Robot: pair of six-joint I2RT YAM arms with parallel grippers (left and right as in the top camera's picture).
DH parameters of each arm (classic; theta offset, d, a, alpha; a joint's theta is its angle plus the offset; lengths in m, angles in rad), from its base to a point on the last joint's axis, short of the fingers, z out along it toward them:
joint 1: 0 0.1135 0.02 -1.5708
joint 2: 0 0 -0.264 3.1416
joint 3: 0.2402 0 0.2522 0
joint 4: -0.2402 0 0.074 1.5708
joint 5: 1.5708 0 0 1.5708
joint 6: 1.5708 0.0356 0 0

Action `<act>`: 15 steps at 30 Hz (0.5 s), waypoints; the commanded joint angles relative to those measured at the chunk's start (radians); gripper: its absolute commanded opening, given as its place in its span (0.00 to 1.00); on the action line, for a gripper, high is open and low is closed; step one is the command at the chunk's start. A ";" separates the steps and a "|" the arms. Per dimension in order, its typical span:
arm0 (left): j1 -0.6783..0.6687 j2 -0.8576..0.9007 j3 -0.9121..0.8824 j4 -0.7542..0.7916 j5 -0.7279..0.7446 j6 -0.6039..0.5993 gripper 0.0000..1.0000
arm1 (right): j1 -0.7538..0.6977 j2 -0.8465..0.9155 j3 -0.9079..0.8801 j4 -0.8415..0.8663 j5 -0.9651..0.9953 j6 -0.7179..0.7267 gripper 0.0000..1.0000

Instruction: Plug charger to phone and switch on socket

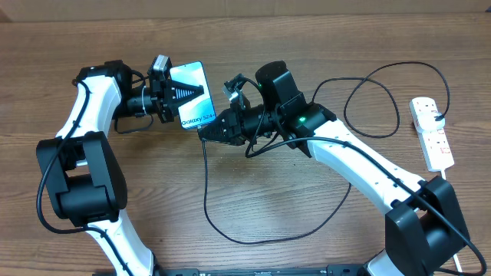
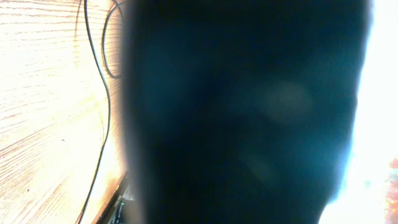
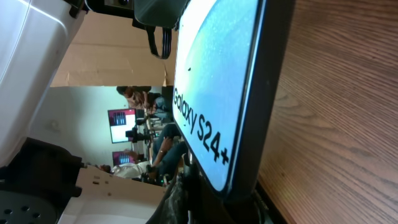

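Observation:
The phone [image 1: 196,116], light blue with "Galaxy S24+" on its screen, is held off the wooden table with my left gripper [image 1: 182,93] shut on it across its middle. My right gripper [image 1: 205,130] is shut on the charger's black connector, pressed against the phone's lower end. The charger cable [image 1: 205,184] hangs from it and loops over the table. In the right wrist view the phone [image 3: 211,81] fills the centre, its lower end at my right gripper [image 3: 214,199]. The phone's dark back [image 2: 249,112] blocks the left wrist view. The white socket [image 1: 432,134] lies at the far right.
The charger cable curls in a large loop [image 1: 376,100] near the socket and shows again as the cable [image 2: 99,68] at the left of the left wrist view. Bare wooden table [image 3: 336,124] lies right of the phone. Both arms' bases stand at the front edge.

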 commanded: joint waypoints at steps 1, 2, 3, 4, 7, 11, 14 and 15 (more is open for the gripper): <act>-0.002 -0.014 0.001 -0.003 0.035 0.002 0.04 | -0.015 -0.008 0.013 0.018 0.036 0.014 0.04; -0.002 -0.014 0.001 -0.003 0.035 0.002 0.04 | -0.015 -0.008 0.013 0.018 0.036 0.014 0.04; -0.002 -0.014 0.001 -0.003 0.035 0.002 0.04 | -0.015 -0.008 0.013 0.018 0.037 0.014 0.04; -0.002 -0.014 0.001 -0.003 0.035 0.002 0.04 | -0.015 -0.008 0.013 0.018 0.037 0.014 0.04; -0.002 -0.014 0.001 -0.003 0.035 0.002 0.04 | -0.016 -0.008 0.013 0.018 0.039 0.013 0.04; -0.002 -0.014 0.001 -0.003 0.035 0.002 0.04 | -0.029 -0.008 0.013 -0.002 0.061 0.013 0.04; -0.002 -0.014 0.001 -0.003 0.035 0.002 0.04 | -0.036 -0.008 0.013 0.001 0.065 0.014 0.04; -0.002 -0.014 0.001 -0.003 0.035 0.002 0.05 | -0.036 -0.008 0.013 0.001 0.068 0.014 0.04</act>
